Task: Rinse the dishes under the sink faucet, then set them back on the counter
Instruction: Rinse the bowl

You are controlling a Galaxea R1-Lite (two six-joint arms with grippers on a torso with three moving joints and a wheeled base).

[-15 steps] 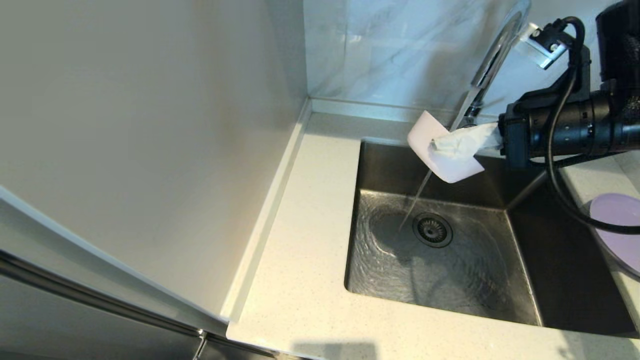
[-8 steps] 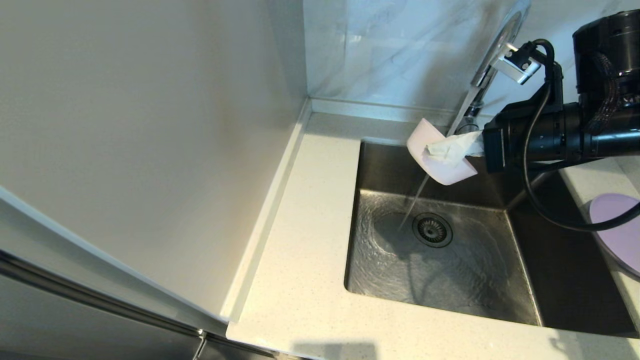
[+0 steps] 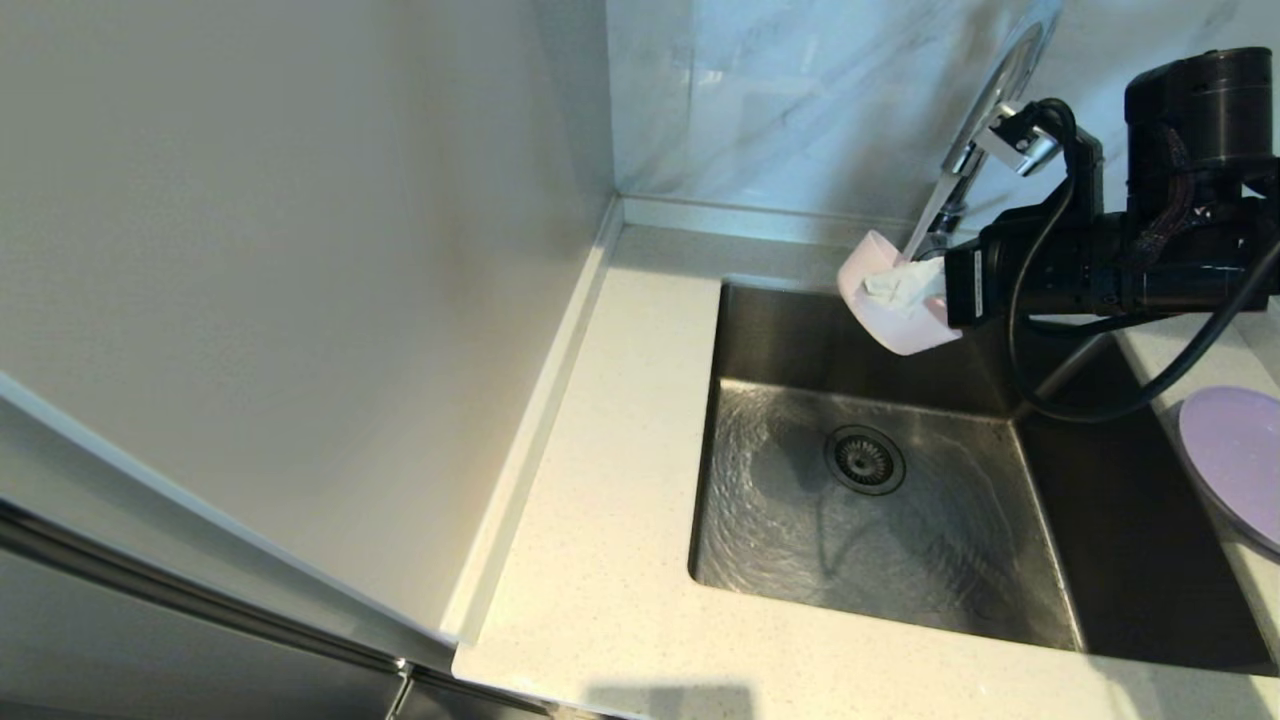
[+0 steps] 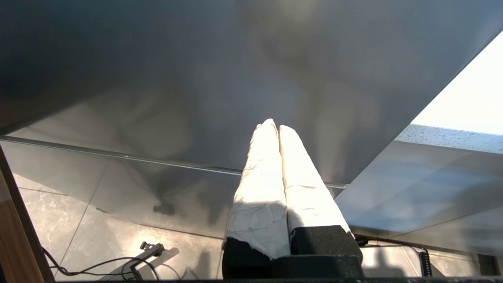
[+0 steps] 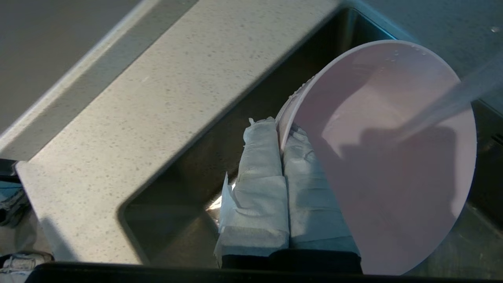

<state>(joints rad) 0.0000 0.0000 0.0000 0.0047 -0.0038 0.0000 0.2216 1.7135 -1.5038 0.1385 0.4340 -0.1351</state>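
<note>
My right gripper is shut on the rim of the pale pink bowl, one wrapped finger inside and one outside. It holds the bowl tilted over the back of the sink, right under the chrome faucet. In the right wrist view a water stream lands inside the bowl, beside the gripper. The lavender plate lies on the counter right of the sink. The greyish-white dish is out of view. My left gripper is shut on nothing, parked low beside the cabinet front.
The drain strainer sits in the wet basin floor. A tall cream side panel borders the counter on the left and the marble wall rises behind. The right arm's black cable hangs over the sink's right side.
The right gripper has carried the bowl down and under the faucet's spout and turned it. The stream that fell past it to the basin now lands in the bowl.
</note>
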